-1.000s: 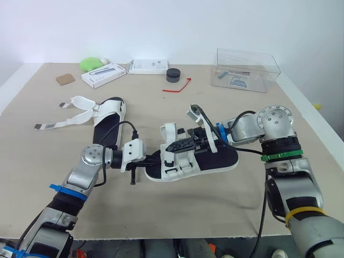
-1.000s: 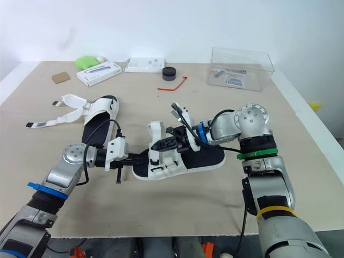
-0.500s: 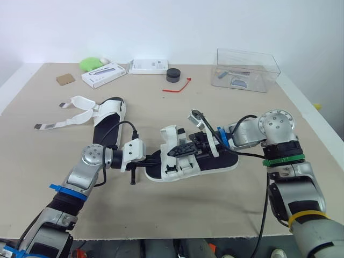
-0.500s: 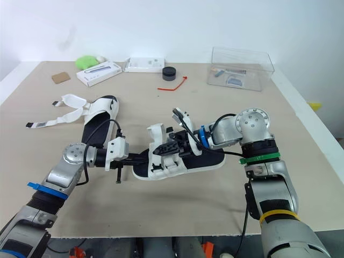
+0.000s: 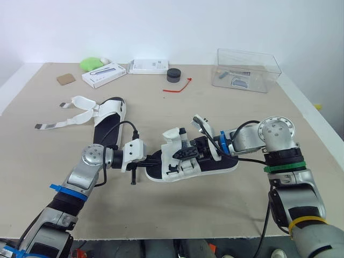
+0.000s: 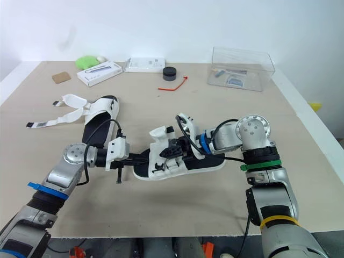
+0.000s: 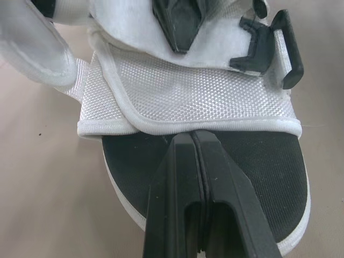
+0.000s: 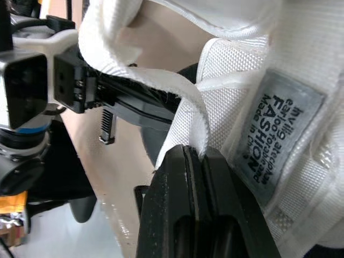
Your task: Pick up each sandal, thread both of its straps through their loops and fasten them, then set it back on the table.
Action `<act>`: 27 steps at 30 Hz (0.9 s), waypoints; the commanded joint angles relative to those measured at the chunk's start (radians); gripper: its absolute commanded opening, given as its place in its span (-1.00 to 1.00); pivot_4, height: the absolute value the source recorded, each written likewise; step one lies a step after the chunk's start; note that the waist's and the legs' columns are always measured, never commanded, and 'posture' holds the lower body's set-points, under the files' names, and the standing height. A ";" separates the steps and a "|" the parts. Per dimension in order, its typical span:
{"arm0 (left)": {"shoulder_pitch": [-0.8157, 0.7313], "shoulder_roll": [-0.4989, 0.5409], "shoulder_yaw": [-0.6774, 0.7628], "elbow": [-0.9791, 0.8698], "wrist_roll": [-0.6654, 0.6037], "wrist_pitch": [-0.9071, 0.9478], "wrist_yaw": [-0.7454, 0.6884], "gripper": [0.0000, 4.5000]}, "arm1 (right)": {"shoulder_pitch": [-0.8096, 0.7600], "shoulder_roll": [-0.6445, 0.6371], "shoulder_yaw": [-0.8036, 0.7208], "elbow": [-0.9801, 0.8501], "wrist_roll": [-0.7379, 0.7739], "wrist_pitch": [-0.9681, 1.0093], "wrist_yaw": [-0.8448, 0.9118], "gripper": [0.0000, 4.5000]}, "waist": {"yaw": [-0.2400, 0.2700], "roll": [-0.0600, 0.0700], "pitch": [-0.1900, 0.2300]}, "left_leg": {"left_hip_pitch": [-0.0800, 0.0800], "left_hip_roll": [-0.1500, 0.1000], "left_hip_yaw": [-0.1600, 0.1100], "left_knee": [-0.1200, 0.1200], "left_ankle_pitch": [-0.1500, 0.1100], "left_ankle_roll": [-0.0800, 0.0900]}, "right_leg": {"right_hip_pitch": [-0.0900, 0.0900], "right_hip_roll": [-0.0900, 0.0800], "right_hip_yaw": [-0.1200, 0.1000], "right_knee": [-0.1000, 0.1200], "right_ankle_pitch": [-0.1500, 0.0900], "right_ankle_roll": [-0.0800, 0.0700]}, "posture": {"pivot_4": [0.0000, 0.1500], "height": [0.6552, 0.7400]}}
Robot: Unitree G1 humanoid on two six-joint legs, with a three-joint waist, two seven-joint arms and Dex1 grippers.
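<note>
Compared with one second ago, the right arm has come lower and a little toward the robot, and the white strap [image 5: 173,135] it carries now lies flatter over the sandal [image 5: 220,163]; the left arm stays where it was. The right gripper [image 5: 180,153] is clenched, its fingers [image 8: 172,183] pressed together with the edge of the strap pinched at their tips. The left gripper [image 5: 156,158] is also closed, fingers [image 7: 172,177] together over the black insole at the near end of the sole, and I cannot tell if anything is between them. The sandal is on the table [image 5: 215,215], in the middle, between the two grippers. Its long axis runs across the table from the robot's left to its right, the right end a little farther away. I cannot tell which end is the toe. The second sandal [image 5: 110,115] lies apart at the left, straps open
</note>
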 commanded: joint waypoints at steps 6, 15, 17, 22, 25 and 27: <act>0.015 0.010 -0.005 0.012 0.023 0.011 0.013 -1.00 | 0.036 -0.006 0.033 -0.199 -0.080 0.021 0.106 -0.98 | 0.000 0.000 0.000 | 0.000 0.000 0.000 0.000 0.000 0.000 | 0.000 0.000 0.000 0.000 0.000 0.000 | 1.00 1.00; 0.008 0.002 -0.005 0.018 0.020 0.009 0.016 -1.00 | 0.035 -0.030 0.085 -0.348 -0.126 0.021 0.217 -0.98 | 0.000 0.000 0.000 | 0.000 0.000 -0.001 0.000 -0.001 0.002 | 0.000 0.000 -0.001 0.000 0.000 0.000 | 1.00 1.00; 0.008 0.000 -0.006 0.020 0.020 0.008 0.017 -1.00 | 0.034 -0.030 0.086 -0.358 -0.149 0.021 0.233 -0.98 | 0.000 0.000 0.000 | 0.000 0.000 -0.001 0.000 -0.001 0.002 | 0.000 0.000 -0.001 0.000 -0.001 0.000 | 1.00 1.00; 0.007 -0.002 -0.009 0.024 0.024 0.003 0.018 -1.00 | 0.023 -0.025 0.085 -0.371 -0.202 0.020 0.261 -0.98 | 0.000 0.000 0.000 | 0.000 0.000 -0.001 0.000 -0.001 0.002 | 0.000 0.000 -0.001 0.000 0.000 0.000 | 1.00 1.00; 0.007 -0.004 -0.010 0.025 0.025 0.002 0.019 -1.00 | 0.020 -0.018 0.079 -0.361 -0.242 0.019 0.270 -0.98 | 0.000 0.000 0.000 | 0.000 0.000 -0.001 0.000 -0.001 0.002 | 0.000 0.000 -0.001 0.000 0.000 0.000 | 1.00 1.00; 0.008 -0.004 -0.010 0.024 0.025 0.002 0.019 -1.00 | 0.013 -0.011 0.067 -0.348 -0.262 0.020 0.277 -0.98 | 0.000 0.000 0.000 | 0.000 0.000 -0.001 0.000 -0.001 0.002 | 0.000 0.000 -0.001 0.000 0.000 0.000 | 1.00 1.00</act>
